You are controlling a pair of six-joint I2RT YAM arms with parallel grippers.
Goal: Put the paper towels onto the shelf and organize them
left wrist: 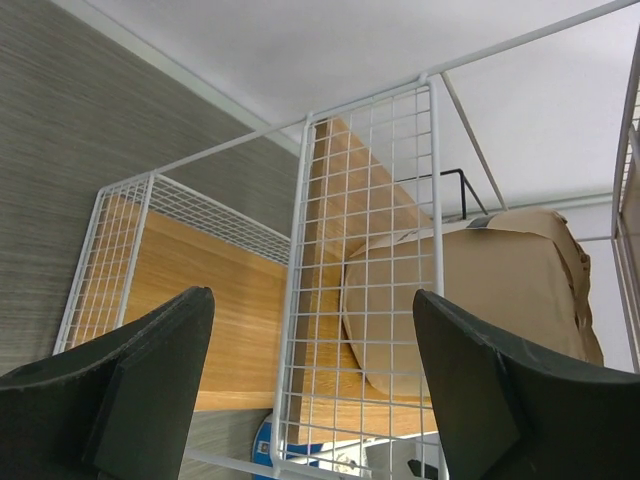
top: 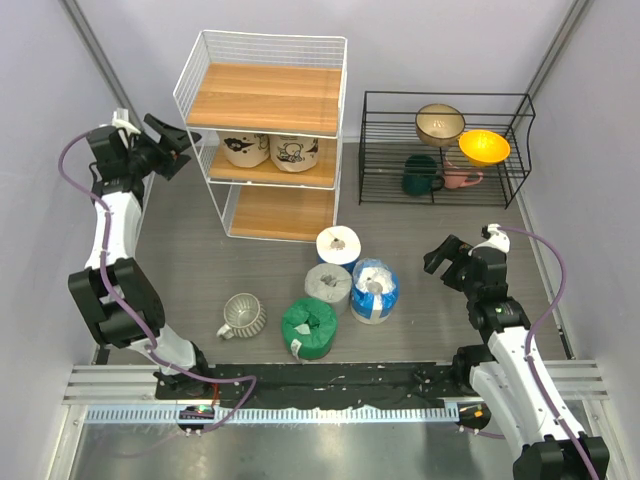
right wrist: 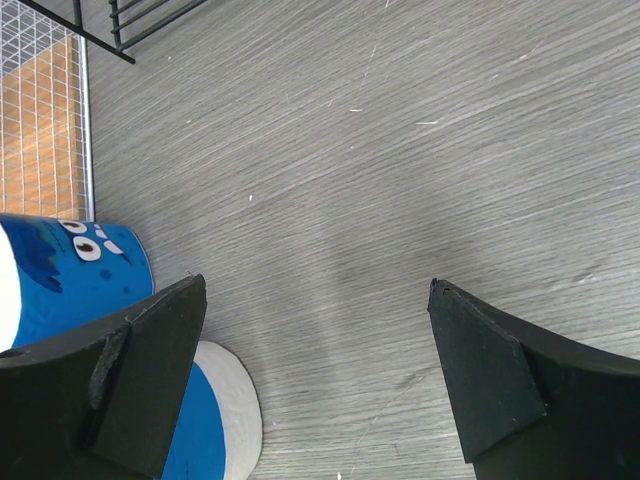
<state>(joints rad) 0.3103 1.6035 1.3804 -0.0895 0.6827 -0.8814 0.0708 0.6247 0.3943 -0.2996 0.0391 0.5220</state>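
Left claw is wide open and empty, raised beside the left side of the shelf at middle-tier level. Right claw is wide open and empty, near the blue-white roll. First tan roll and second tan roll sit on the middle tier. White-blue roll, grey roll, green roll and the blue-white one cluster on the surface before the shelf.

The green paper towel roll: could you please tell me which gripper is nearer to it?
Right. The right gripper hovers right of the green roll, past the blue-white roll; the left gripper is farther off, left of the shelf.
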